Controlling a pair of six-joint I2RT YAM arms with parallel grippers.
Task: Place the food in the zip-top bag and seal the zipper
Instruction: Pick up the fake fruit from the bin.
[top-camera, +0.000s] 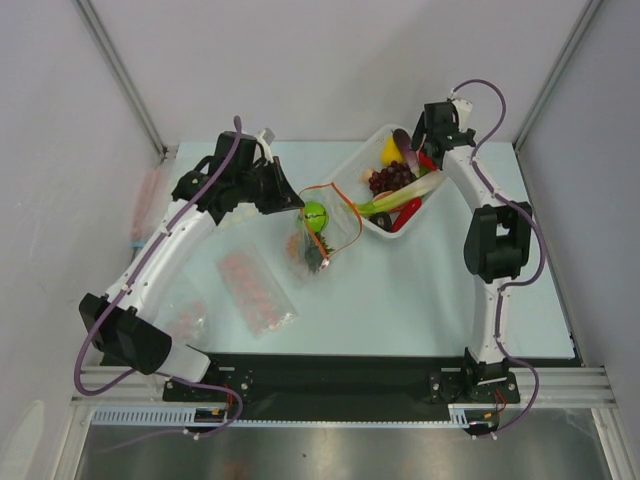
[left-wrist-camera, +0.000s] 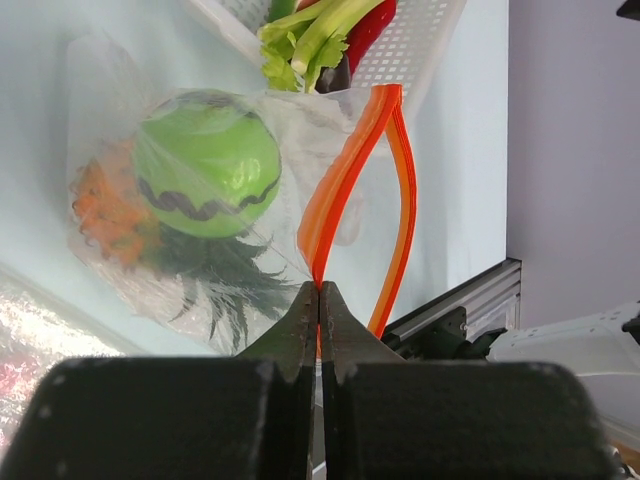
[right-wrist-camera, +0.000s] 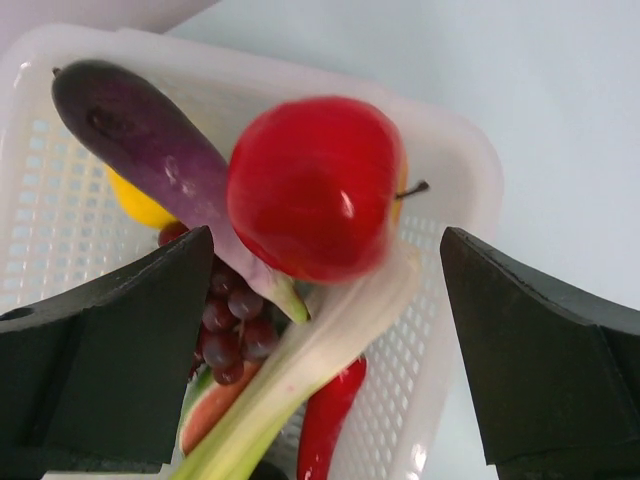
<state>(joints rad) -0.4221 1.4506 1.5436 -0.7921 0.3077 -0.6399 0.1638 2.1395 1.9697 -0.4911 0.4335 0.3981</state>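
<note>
The right gripper (right-wrist-camera: 325, 255) hangs wide open over the basket (right-wrist-camera: 470, 150), the red fruit (right-wrist-camera: 315, 185) directly between its fingers. To its left on the pale table (top-camera: 420, 290), the left gripper (left-wrist-camera: 318, 292) pinches the zipper (left-wrist-camera: 345, 180), the bag (left-wrist-camera: 300, 110) gaping toward the basket, with green fruit (left-wrist-camera: 205, 165) and pineapple (left-wrist-camera: 110, 210) inside.

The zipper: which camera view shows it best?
Left wrist view: the zipper looms close, gaping open, one end pinched in the left gripper. Top view shows only a thin loop; right wrist view shows none.
</note>
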